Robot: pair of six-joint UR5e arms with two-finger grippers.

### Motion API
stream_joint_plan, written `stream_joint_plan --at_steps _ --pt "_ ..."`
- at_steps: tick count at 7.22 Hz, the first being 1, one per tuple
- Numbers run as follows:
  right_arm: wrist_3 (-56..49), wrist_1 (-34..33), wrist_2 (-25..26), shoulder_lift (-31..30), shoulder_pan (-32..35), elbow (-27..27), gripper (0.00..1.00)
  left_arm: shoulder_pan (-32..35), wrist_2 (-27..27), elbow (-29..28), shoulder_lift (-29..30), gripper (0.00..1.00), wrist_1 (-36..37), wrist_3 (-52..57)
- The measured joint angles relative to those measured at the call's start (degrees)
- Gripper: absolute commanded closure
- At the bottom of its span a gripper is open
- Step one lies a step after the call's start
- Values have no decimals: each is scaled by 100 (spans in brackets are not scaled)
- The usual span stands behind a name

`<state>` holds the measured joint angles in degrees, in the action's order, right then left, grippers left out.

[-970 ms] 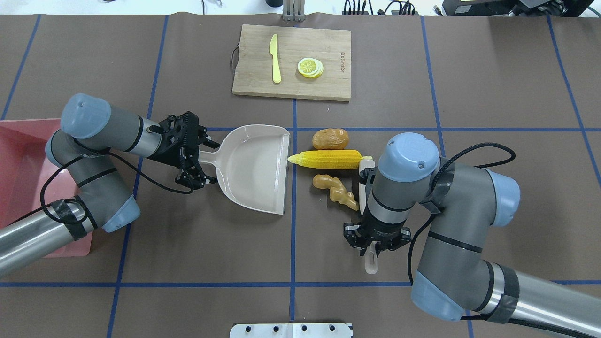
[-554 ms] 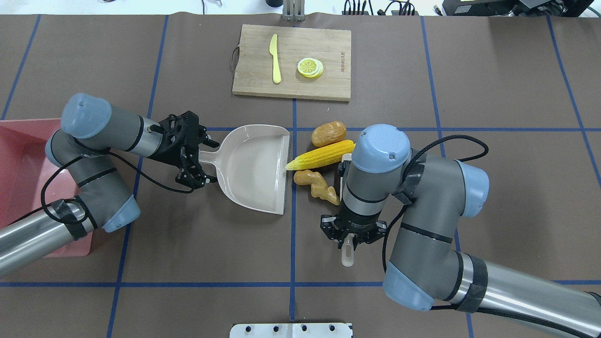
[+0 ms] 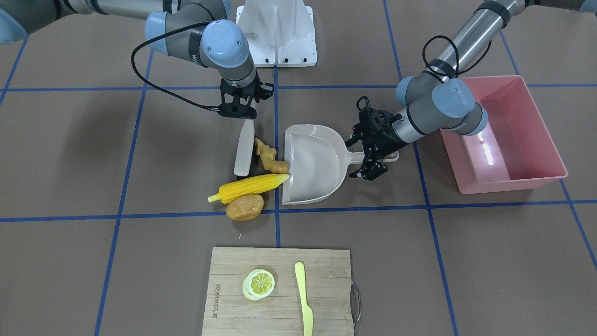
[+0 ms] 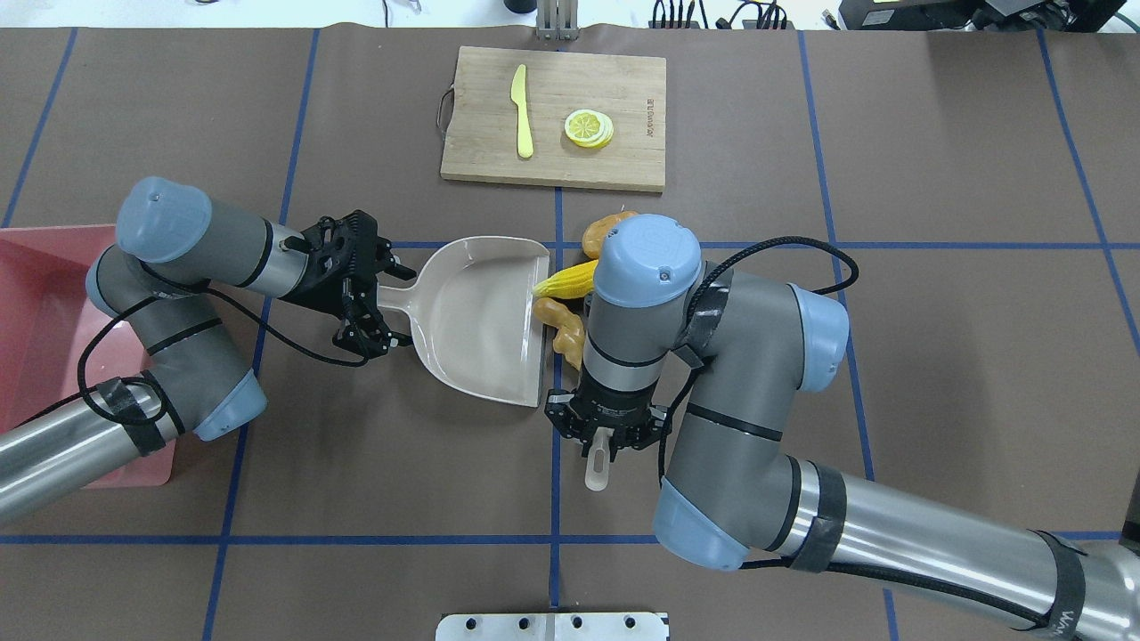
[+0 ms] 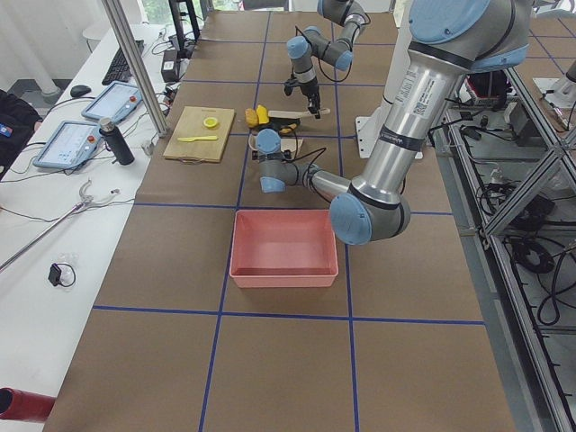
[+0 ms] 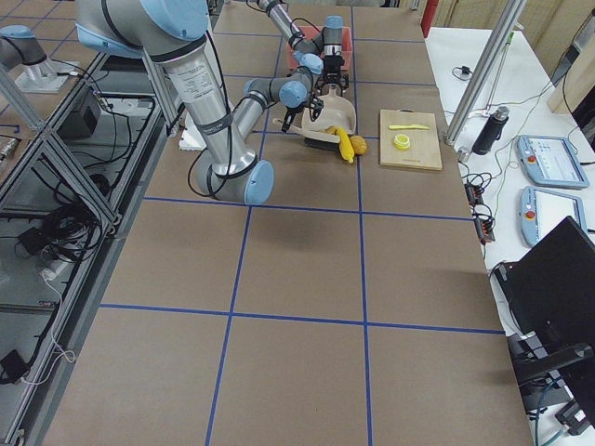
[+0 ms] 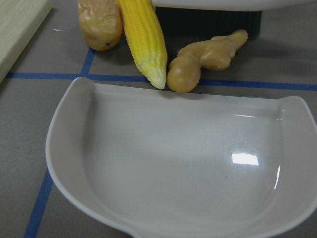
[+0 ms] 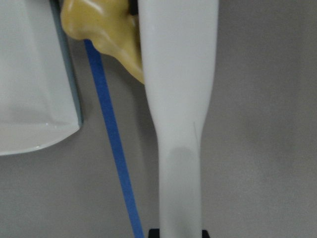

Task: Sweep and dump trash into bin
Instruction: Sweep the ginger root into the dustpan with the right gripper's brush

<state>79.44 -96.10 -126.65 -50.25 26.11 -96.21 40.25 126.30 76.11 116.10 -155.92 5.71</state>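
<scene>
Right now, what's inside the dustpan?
Nothing: the dustpan is bare inside. The corn tip and ginger sit just at its lip, the potato beyond. No part of its inside is covered.

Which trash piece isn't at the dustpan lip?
The golden-brown potato: it lies clear of the dustpan, while corn cob tip and ginger root reach its lip.

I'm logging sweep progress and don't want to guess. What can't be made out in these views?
Overhead: the right arm hides most of the potato and corn, and the head of the brush.
Overhead: the bin is cut by the left edge, partly under the left arm.
Right wrist: the brush handle runs down the middle of the view; corn and potato fall outside it.
Side views: food pieces too small to separate.
</scene>
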Motion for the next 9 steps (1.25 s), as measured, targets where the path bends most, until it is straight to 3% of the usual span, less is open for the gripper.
stream_joint_plan --at_steps 9 --pt "829 791 -218 739 -80 535 100 0 -9 0 0 3 9 0"
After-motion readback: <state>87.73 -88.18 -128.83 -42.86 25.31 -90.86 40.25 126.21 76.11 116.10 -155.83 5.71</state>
